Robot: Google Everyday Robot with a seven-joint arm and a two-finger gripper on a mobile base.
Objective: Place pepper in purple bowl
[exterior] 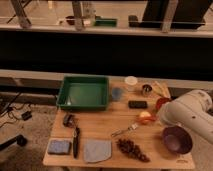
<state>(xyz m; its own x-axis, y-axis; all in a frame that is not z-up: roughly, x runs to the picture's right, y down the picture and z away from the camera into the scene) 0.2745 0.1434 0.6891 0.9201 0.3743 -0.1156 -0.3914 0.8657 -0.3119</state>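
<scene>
My gripper sits at the end of the white arm on the right side of the wooden table. It is shut on the pepper, a small orange-red shape held just above the tabletop, left of the arm. The purple bowl stands at the front right corner, below and to the right of the gripper, and looks empty. The fingers are mostly hidden by the arm's body.
A green tray is at the back left. A blue cup, white cup, metal cup, black block and red-brown bowl stand behind the gripper. A fork, grapes, grey cloth, brush and sponge lie in front.
</scene>
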